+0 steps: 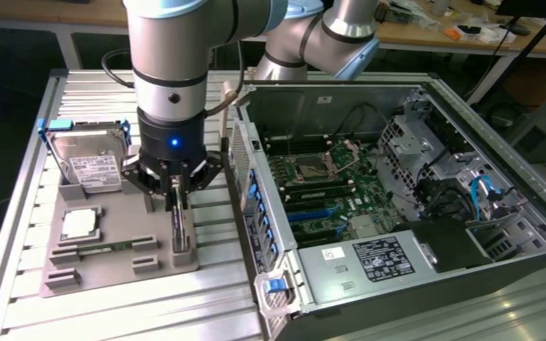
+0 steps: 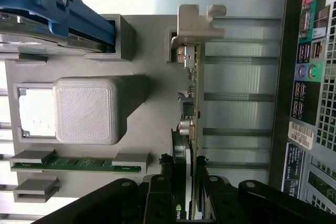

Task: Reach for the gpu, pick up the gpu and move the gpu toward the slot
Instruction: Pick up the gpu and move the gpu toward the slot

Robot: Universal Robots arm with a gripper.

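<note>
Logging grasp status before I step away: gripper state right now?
Gripper: closed on the gpu, which stands edge-on in the grey holder.

Slatted aluminium table (image 1: pixel 111 312) — ribbed profile, fills left and centre of frame. Directly on it: grey printed fixture tray (image 1: pixel 111 273), lower left, w/ pockets for components; open PC case (image 1: pixel 406 199) lying on its side, centre-right, clear of the tray's right edge — motherboard facing up.
</note>
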